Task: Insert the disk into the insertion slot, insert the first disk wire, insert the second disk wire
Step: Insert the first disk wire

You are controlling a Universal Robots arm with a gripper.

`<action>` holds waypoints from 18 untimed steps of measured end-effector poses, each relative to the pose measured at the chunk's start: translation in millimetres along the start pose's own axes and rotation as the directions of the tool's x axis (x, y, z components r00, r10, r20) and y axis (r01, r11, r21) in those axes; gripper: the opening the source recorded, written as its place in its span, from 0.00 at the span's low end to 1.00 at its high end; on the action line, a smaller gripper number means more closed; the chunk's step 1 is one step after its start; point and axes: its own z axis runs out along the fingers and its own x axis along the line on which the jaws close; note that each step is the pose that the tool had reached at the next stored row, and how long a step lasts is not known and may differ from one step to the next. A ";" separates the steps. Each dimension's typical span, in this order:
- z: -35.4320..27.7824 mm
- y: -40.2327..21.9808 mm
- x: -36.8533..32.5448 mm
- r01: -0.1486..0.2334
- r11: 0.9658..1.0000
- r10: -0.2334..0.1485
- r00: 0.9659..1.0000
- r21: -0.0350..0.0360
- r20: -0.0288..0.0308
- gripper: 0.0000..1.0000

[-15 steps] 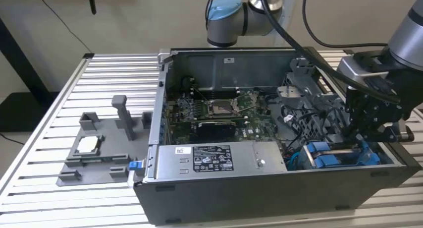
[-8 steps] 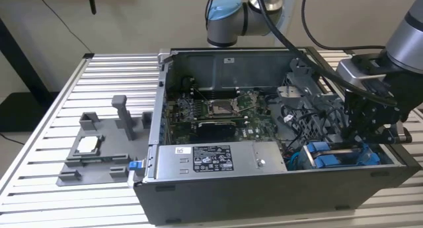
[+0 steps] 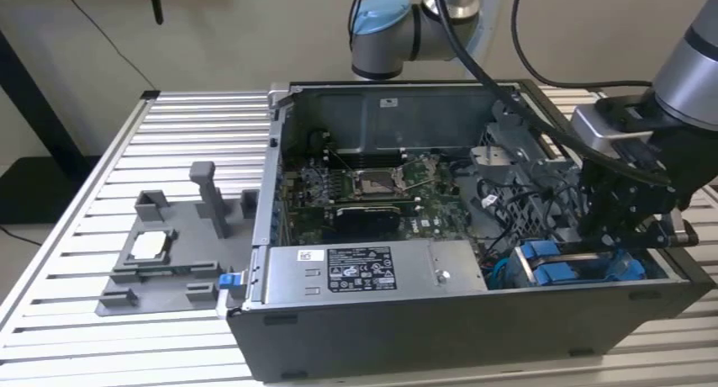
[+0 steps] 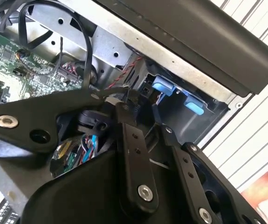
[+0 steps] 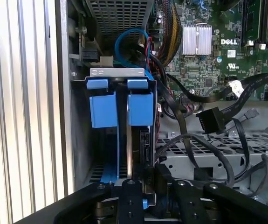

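Just ahead of the claw (image 5: pixel 154 189), the disk (image 5: pixel 142 147) stands edge-on in the slot (image 5: pixel 117 72), apparently seated for wiring; whether the claw grips anything cannot be told.

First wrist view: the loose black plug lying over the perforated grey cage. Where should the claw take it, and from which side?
Probably by the black plug body itself, pinched across its two broad flat faces, since that part looks squared and rigid. Come in from the open side of the case, over the perforated grey cage, where nothing covers it.
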 end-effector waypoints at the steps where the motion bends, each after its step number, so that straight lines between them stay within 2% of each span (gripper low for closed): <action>1: -2.1 0.0 -0.2 0.000 1.000 0.000 1.000 0.000 0.001 0.27; 7: -22.3 -0.3 -1.5 0.000 1.000 0.000 1.000 0.001 0.000 0.27; 13: -37.6 0.2 -2.5 0.000 1.000 0.000 1.000 0.006 0.000 0.27; 18: -38.4 0.3 -2.5 0.000 1.000 0.000 1.000 0.008 0.000 0.27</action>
